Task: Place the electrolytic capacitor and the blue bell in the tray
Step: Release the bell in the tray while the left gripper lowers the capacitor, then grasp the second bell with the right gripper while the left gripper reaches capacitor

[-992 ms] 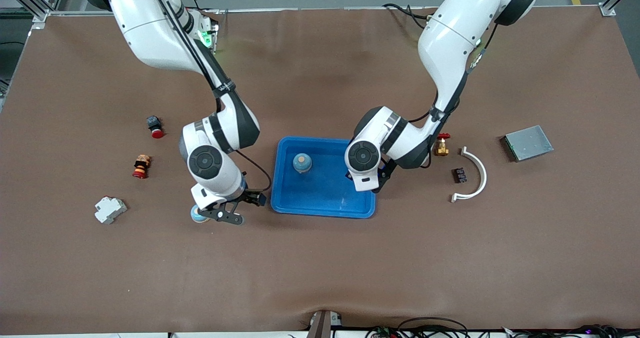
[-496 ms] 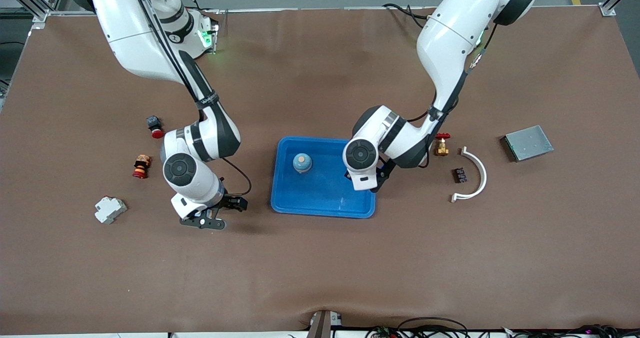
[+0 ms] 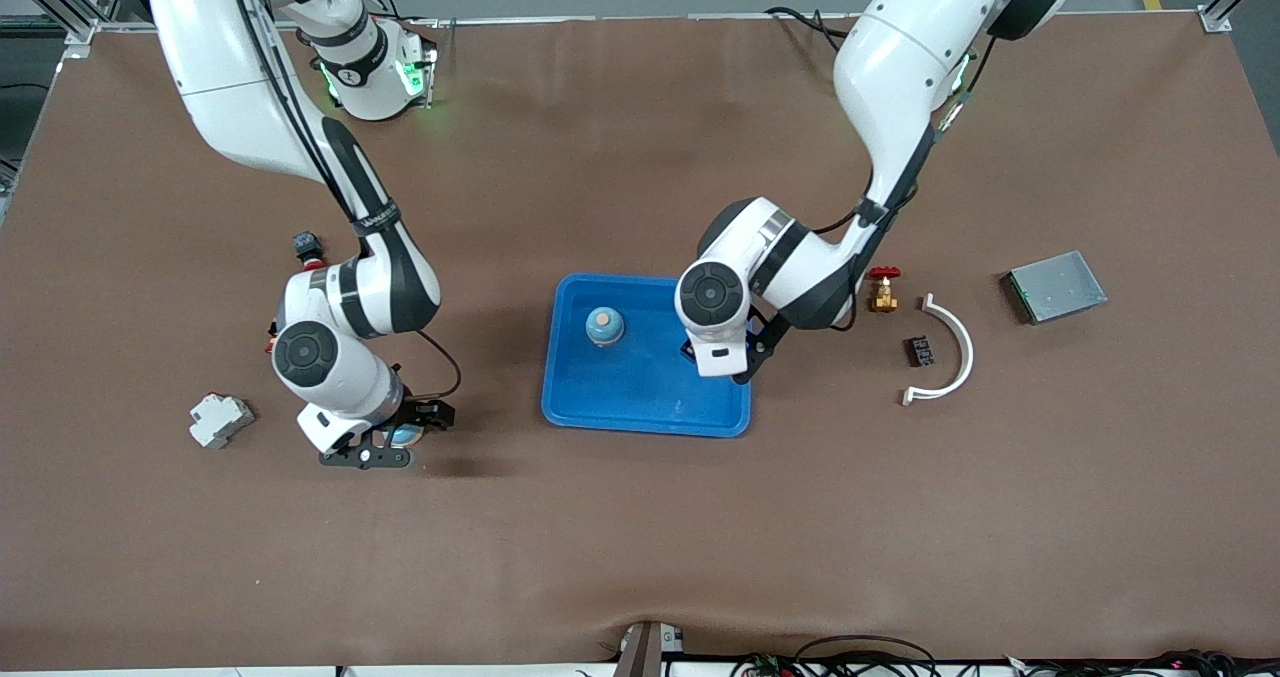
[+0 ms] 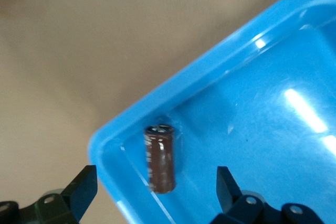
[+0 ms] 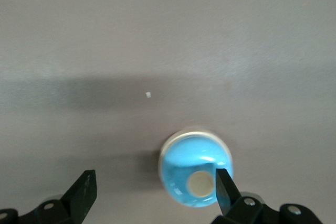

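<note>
The bright-blue tray (image 3: 645,397) lies mid-table with one blue bell (image 3: 604,325) standing in it. My left gripper (image 3: 718,357) hangs open over the tray's corner toward the left arm's end. In the left wrist view the gripper (image 4: 155,192) is open above a brown electrolytic capacitor (image 4: 160,158), which lies loose inside that corner of the tray (image 4: 252,108). The arm hides the capacitor in the front view. My right gripper (image 3: 375,445) is open low over the table. A second blue bell (image 5: 195,169) stands on the table beside one finger (image 5: 223,187), not held.
A white breaker (image 3: 221,420) lies toward the right arm's end, and a red-capped button (image 3: 308,250) shows beside the right arm. A brass valve (image 3: 883,292), a small black part (image 3: 918,350), a white curved piece (image 3: 961,334) and a grey metal box (image 3: 1056,285) lie toward the left arm's end.
My right arm has swung away from the tray toward its own end of the table, passing over the second bell. My left arm has shifted slightly farther over the tray.
</note>
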Available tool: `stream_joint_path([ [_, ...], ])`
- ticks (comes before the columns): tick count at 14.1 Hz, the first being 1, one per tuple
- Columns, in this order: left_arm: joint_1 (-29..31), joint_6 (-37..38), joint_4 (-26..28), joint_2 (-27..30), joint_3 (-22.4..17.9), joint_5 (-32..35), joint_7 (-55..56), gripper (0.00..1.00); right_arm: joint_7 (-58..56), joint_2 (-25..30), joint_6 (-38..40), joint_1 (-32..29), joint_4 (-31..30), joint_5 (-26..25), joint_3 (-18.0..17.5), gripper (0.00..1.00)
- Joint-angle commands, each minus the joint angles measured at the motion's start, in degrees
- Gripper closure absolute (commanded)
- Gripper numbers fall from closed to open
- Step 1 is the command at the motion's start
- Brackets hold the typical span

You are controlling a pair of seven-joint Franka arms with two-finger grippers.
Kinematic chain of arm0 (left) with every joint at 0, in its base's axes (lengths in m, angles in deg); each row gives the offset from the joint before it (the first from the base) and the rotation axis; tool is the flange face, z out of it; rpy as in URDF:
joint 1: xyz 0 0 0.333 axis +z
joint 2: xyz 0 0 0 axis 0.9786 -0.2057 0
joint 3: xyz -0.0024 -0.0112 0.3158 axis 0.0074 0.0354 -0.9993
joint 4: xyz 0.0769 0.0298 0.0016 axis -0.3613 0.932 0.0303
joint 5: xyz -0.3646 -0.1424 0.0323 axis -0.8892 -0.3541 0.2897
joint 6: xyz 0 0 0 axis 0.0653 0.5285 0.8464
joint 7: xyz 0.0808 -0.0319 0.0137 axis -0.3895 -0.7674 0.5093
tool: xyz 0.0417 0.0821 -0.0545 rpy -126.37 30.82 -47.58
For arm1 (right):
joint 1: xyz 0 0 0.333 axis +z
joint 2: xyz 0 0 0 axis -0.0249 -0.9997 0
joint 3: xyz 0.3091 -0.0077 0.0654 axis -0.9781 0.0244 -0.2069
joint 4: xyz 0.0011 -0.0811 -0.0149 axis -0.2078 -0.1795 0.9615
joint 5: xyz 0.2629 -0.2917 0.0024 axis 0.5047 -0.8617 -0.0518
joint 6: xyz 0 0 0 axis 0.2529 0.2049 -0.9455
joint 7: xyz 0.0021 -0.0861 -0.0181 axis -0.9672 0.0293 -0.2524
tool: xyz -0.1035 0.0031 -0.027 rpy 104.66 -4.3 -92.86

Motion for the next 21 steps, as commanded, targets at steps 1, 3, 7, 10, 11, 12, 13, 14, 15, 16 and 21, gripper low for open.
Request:
stream_joint_path([
  [1,1.0,6.9,1.1,5.6,-0.2,0.9,-7.7,0.00,-4.0,0.7,0.1,-2.8,-0.2,-0.2,-1.2,0.00],
  [3,2.2,9.9,1.4,8.6,-0.2,0.9,-14.4,0.00,-4.8,0.6,-0.2,-3.3,-0.6,0.1,-1.3,0.00],
  [7,9.2,13.3,2.3,16.2,0.0,0.7,-32.5,0.00,-4.9,0.6,-1.5,-3.0,-1.8,0.1,-1.4,0.00],
  [10,15.3,14.1,5.9,21.2,0.4,0.3,-42.6,0.00,-5.1,0.4,-5.0,-2.8,-3.8,0.1,-1.4,0.00],
  [11,17.4,14.0,7.6,22.6,0.4,0.3,-46.0,0.00,-5.1,0.4,-5.7,-2.8,-4.2,0.1,-1.4,0.00],
  [12,19.3,13.4,9.6,24.5,0.5,0.2,-49.8,0.00,-5.1,0.4,-5.8,-2.8,-4.2,0.1,-1.4,0.00],
  [13,21.0,12.9,11.2,25.9,0.5,0.2,-53.8,0.00,-5.1,0.4,-5.8,-2.8,-4.2,0.1,-1.4,0.00],
  [14,22.6,12.0,12.4,27.0,0.5,0.2,-57.8,0.00,-5.1,0.3,-5.9,-2.8,-4.2,0.1,-1.4,0.00],
  [15,24.0,10.7,13.7,27.6,0.5,0.2,-60.8,0.00,-5.3,0.3,-6.5,-2.8,-4.3,0.1,-1.4,0.00],
  [16,25.1,9.1,15.0,27.9,0.5,0.3,-63.1,0.00,-5.6,0.3,-7.0,-2.8,-5.0,0.1,-1.4,0.00],
  [21,28.8,-4.4,28.2,32.2,0.4,0.9,-69.9,0.00,-6.7,0.3,-9.5,-3.0,-6.7,0.0,-1.4,0.00],
])
